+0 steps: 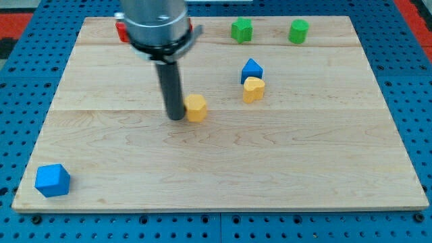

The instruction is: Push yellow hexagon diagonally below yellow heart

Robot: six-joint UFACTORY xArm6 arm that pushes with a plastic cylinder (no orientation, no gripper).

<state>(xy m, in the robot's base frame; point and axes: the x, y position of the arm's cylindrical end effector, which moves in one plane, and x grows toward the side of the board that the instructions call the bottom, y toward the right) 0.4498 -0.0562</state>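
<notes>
No pincer here: the tip [176, 117] touches the hexagon's [196, 107] left side; the heart [254, 89] sits up-right. A steady rightward push should park it diagonally below, without nudging the heart.

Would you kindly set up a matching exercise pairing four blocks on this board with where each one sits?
Things:
1. yellow hexagon
2. yellow heart
3. blue cube
4. red block

Places:
A. bottom left corner of the board
B. touching the blue block just above it
C. at the view's top, partly hidden behind the arm
D. right beside my tip, on its right in the view

Pairs: 1-D, 2-B, 3-A, 4-C
</notes>
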